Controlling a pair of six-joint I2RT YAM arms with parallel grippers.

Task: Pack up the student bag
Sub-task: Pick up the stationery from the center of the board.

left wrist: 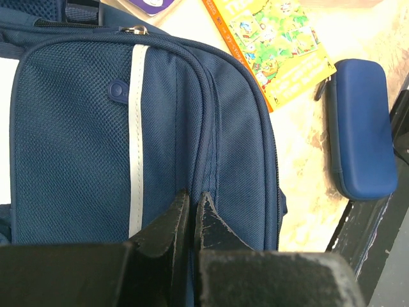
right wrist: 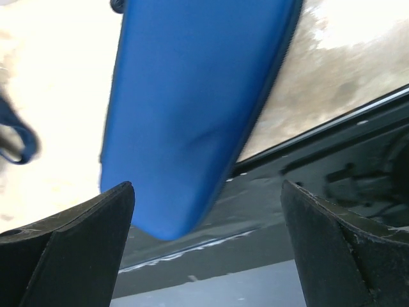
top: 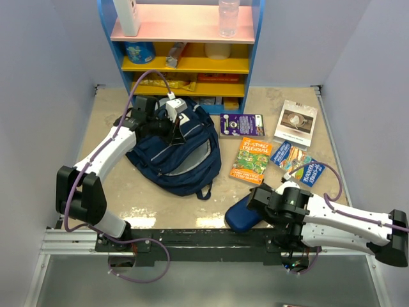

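The student bag [top: 165,161], navy blue with a thin light stripe [left wrist: 135,141], lies flat at the table's centre-left and fills the left wrist view [left wrist: 77,128]. My left gripper [top: 176,135] is over its upper part, and its jaws [left wrist: 192,195] are shut on a fold of the bag's fabric beside the zipper seam. A smaller oblong dark blue zip case [top: 240,217] lies at the near table edge, also seen in the left wrist view [left wrist: 361,128]. My right gripper [top: 254,203] is wide open just above the case [right wrist: 192,96], whose end lies between the spread fingers [right wrist: 208,185] without touching them.
An orange storybook [top: 249,160] lies right of the bag. A purple card [top: 241,123] lies behind the storybook, and a white book [top: 296,121] and blue booklets [top: 298,164] lie further right. A blue shelf unit [top: 185,51] stands at the back. The black rail [top: 204,238] runs along the near edge.
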